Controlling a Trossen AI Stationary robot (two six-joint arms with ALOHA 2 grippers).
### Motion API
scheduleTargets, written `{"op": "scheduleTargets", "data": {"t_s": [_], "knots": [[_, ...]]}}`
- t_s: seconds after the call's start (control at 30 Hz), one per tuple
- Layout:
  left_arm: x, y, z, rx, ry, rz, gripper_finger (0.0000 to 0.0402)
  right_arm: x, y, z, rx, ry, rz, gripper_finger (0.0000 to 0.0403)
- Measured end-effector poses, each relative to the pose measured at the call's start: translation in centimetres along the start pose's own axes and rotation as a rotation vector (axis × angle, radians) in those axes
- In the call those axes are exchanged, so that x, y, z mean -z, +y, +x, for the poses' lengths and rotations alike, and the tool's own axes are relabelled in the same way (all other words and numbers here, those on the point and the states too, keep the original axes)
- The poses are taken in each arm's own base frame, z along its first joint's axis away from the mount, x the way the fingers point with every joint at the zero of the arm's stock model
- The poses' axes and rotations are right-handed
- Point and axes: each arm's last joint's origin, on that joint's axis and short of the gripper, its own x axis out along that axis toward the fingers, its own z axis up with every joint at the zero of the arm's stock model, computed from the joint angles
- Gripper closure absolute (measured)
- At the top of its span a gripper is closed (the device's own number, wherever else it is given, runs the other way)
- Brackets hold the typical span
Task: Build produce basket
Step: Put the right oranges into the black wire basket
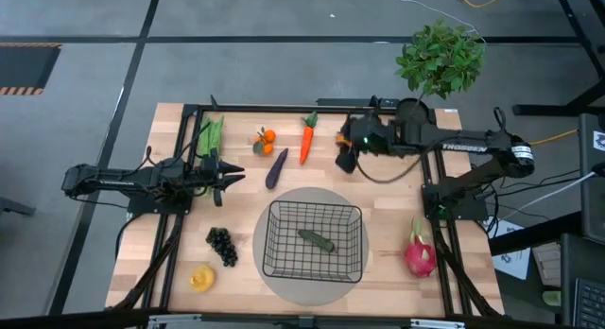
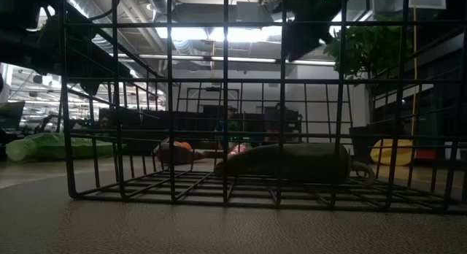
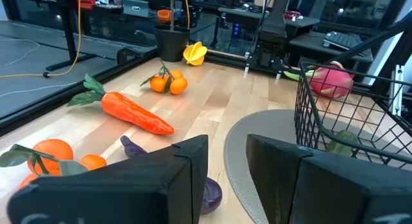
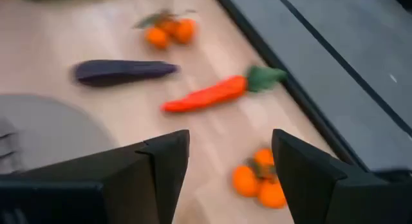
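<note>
Right gripper (image 1: 346, 155): upper right of centre in the high view, beyond the basket and beside the carrot; fingers (image 4: 154, 166) spread apart, nothing between them. Its wrist view shows an orange cluster (image 4: 259, 179) just ahead of the fingers.

Left gripper (image 1: 232, 177): left of centre in the high view, tips pointing toward the eggplant; fingers (image 3: 187, 172) parted, empty.

Basket (image 1: 348, 216): black wire mesh, lower centre of the high view, standing on a round grey mat (image 1: 298, 199). Contents: one small cucumber (image 1: 317, 239), lying flat on the basket floor; also seen through the grid in the low view.

Eggplant (image 1: 276, 168): purple, centre of the high view, between the left gripper and the carrot, above the basket.

Carrot (image 1: 306, 140): orange with green top, upper centre, just right of the eggplant.

Second orange cluster (image 1: 266, 139): upper centre, left of the carrot.

Green husk (image 1: 212, 135): upper left of the table, near the left arm.

Dark grapes (image 1: 222, 245): lower left, just left of the basket.

Yellow fruit (image 1: 200, 278): lower left corner of the table, below the grapes.

Dragon fruit (image 1: 420, 256): pink, lower right of the table, right of the basket.

Potted plant (image 1: 440, 60): leafy green, upper right, at the table's far edge.

Table (image 1: 378, 282): light wood.
</note>
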Motion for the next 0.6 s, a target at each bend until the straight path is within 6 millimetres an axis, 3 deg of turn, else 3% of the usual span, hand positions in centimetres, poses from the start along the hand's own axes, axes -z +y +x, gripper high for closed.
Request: {"op": "scheduleTargets", "data": {"t_s": [0.17, 0.3, 0.6], "knots": [[0.0, 0.0, 0.0, 0.001, 0.000, 0.000, 0.0304, 1.0, -3.2, 3.0, 0.106, 0.090, 0.131, 0.0195], [0.0, 0.0, 0.0, -0.001, 0.000, 0.000, 0.0304, 2.1, -4.9, 5.4, 0.092, 0.170, 0.216, 0.0195], [0.0, 0.0, 0.0, -0.001, 0.000, 0.000, 0.0304, 4.1, -5.6, 11.2, 0.108, 0.294, 0.243, 0.0195]]}}
